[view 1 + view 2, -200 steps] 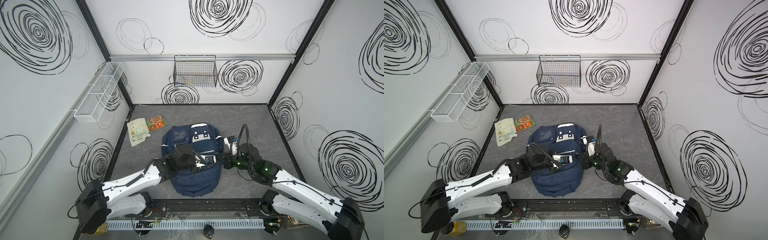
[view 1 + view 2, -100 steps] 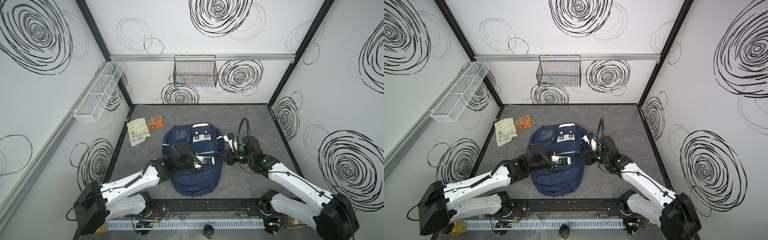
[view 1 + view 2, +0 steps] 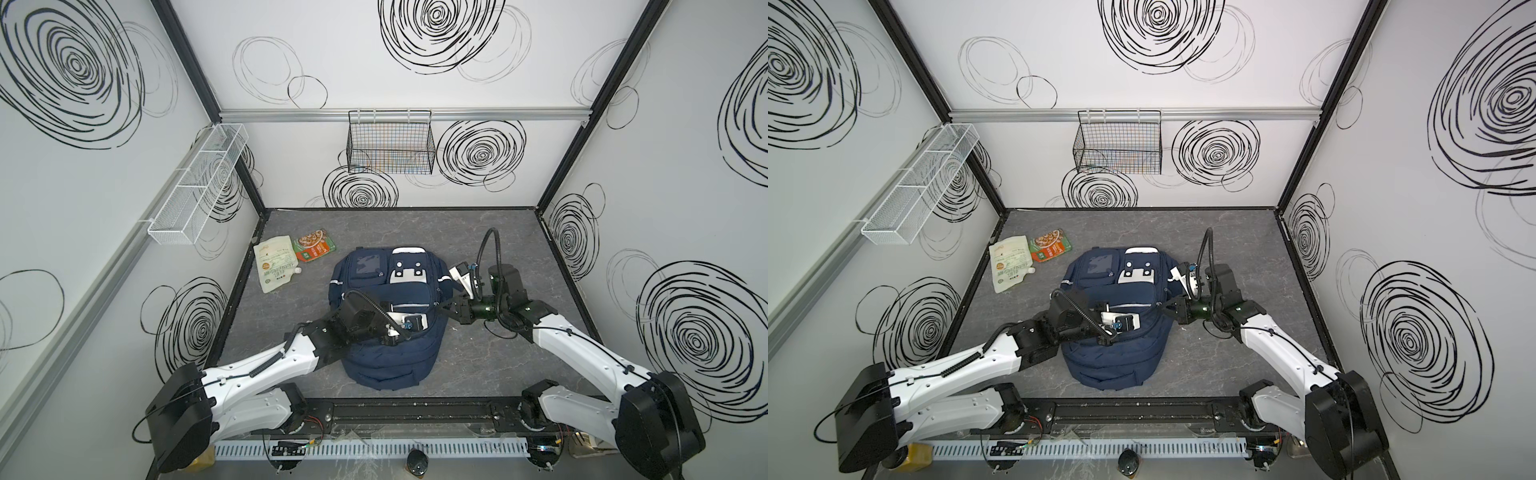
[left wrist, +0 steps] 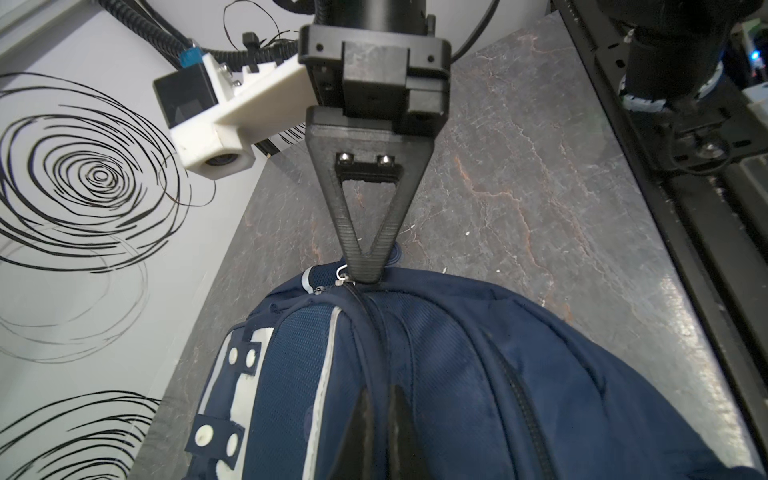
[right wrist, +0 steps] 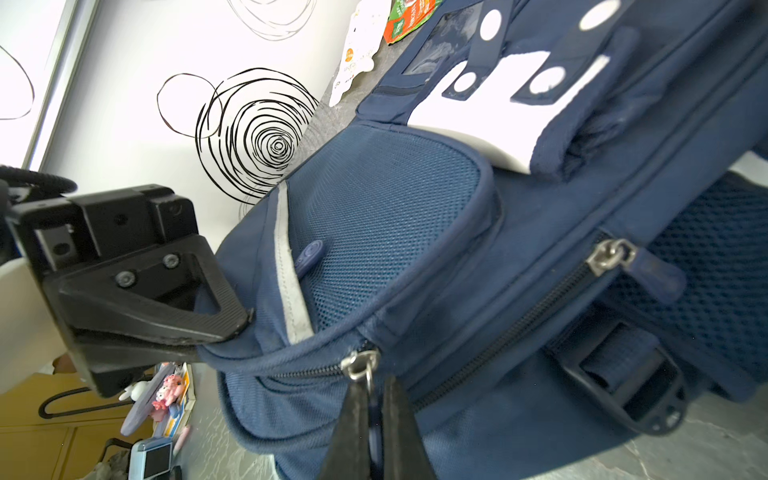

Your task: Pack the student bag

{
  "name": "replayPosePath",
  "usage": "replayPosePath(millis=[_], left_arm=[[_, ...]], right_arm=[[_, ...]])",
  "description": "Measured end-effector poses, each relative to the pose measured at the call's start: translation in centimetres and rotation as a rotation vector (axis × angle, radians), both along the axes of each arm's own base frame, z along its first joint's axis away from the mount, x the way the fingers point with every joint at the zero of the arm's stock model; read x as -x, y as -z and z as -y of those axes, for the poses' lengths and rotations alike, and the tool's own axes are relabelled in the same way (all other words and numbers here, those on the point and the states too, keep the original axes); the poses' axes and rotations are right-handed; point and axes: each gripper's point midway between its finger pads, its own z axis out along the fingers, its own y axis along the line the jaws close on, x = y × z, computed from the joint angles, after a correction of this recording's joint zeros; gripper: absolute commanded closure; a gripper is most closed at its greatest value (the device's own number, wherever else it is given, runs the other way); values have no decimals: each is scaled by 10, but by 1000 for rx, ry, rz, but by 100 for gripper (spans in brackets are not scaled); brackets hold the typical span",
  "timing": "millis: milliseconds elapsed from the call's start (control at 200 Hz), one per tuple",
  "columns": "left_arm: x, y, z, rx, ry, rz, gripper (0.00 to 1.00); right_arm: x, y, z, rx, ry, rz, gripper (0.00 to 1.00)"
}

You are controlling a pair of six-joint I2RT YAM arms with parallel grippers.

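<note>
Student bag (image 3: 390,361) lies flat mid-desk (image 3: 478,249), panda-face end toward 12 o'clock.

Change over the last second: the right arm has tucked its elbow in and carried the wrist a touch toward 12 o'clock. Its tip has not left the bag's 3 o'clock edge. Bag sits about where it did. Left arm has drawn back slightly toward 9 o'clock.

Right end effector (image 5: 374,417): pressed together on the zip pull (image 5: 368,384), slider just past the fingertips. Left end effector (image 4: 380,415): fingers a sliver apart astride a seam ridge on the bag's upper face. Cannot tell whether they clamp the cloth or have let go.

Reading: a zip is being worked, one arm steadying and the other drawing. How far it has run, I cannot see. White pouch (image 3: 276,266) and orange packet (image 3: 313,250) lie at 10 o'clock from the bag, so the packing itself looks not yet begun.

Pose: left arm comes in low from 7 o'clock, forearm across the bag, fingers pointing to 3 o'clock. Right arm rises from 5 o'clock, wrist bent, fingers pointing to 9 o'clock.
</note>
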Motion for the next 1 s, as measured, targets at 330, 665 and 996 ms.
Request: replayPosePath(millis=[330,665,996], left_arm=[[-47,-96,-38,455,-386,82,25],[-111,-37,-262,663,-1406,184,24],[-105,55,-321,452,-1631,207,24]], right_arm=[[-78,-2,103,214,583,137,16],[-88,-24,230,389,1190,425,2],[-68,61,292,660,1329,443,3]])
